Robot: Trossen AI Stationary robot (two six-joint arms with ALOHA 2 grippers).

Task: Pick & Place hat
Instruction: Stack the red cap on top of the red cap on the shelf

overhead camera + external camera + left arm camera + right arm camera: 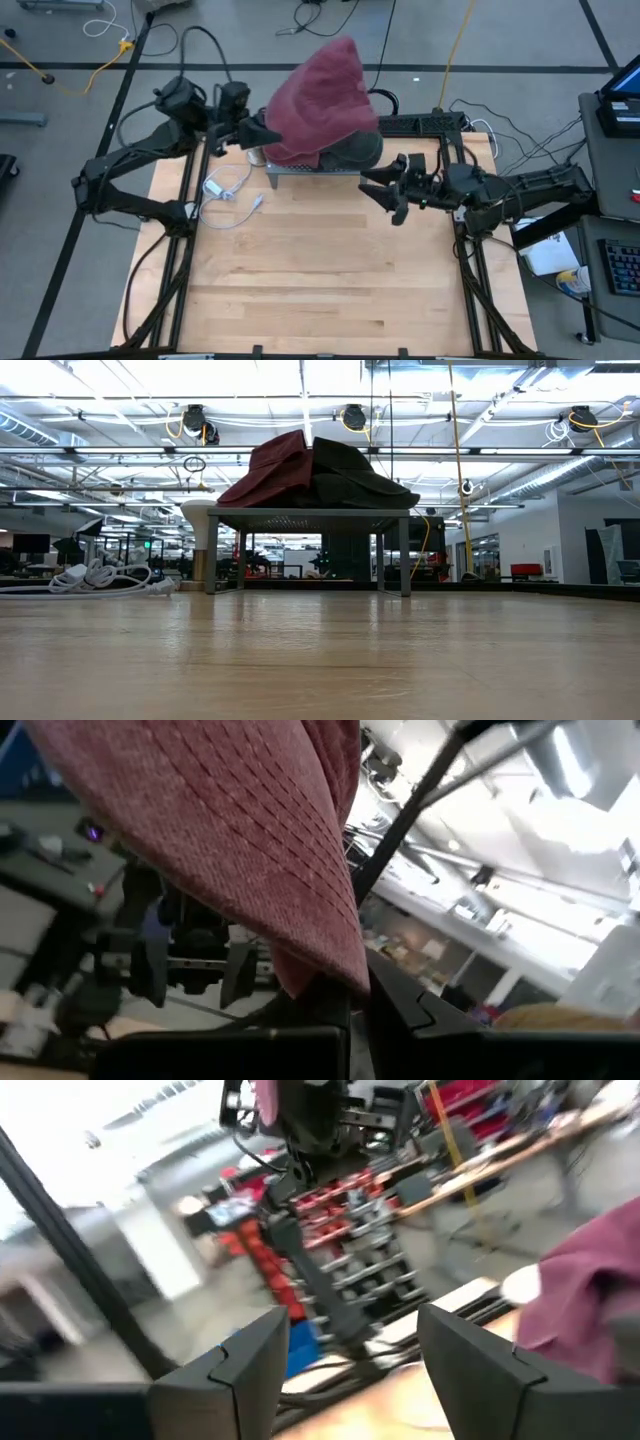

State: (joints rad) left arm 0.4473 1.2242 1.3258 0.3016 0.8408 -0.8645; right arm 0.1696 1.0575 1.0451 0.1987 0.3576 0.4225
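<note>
Wooden bench (320, 270), small rack (300, 172) at far side; maroon hat (320, 100) held above rack, left gripper (262, 136) fingers clamped on it. Right gripper (385, 185) spread, empty, just right of rack.

A small metal stand (310, 515) sits in the middle of the picture on the wooden table (320, 660). A red hat (268, 472) lies on top of it, touching a dark hat (360, 478) on its right. A white cord (85, 580) is coiled at the left edge.
</note>
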